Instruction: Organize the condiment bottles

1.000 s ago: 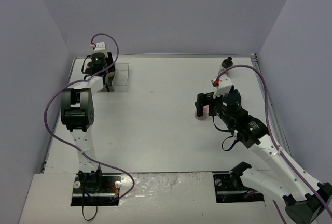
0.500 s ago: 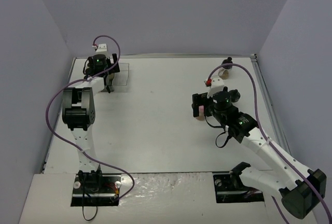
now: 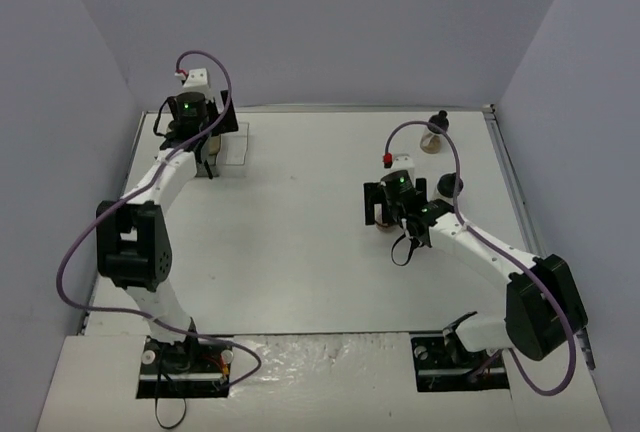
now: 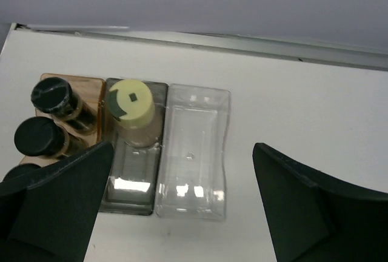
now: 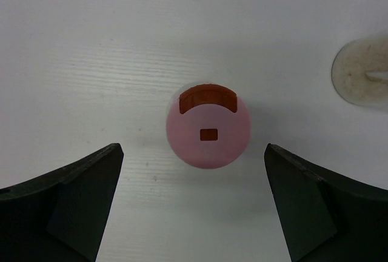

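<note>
While both grippers hang spread wide and grasp nothing, each camera shows bottles that the others miss.

From above, the left gripper (image 3: 190, 124) sits over the tray (image 3: 235, 147) at upper left and the right gripper (image 3: 388, 207) at centre right, with a knob-capped bottle (image 3: 435, 132) beyond it near the top edge of the table (image 3: 300, 232); what stands under either gripper is hidden. The left wrist view fills that in: black-capped bottles (image 4: 53, 95) stand in the tray's brown section at left and the yellow-capped bottle (image 4: 132, 105) stands in the grey middle one. The right wrist view alone shows the pink-capped bottle (image 5: 208, 133), upright mid-frame between the parted fingers (image 5: 73, 201), touching neither.
</note>
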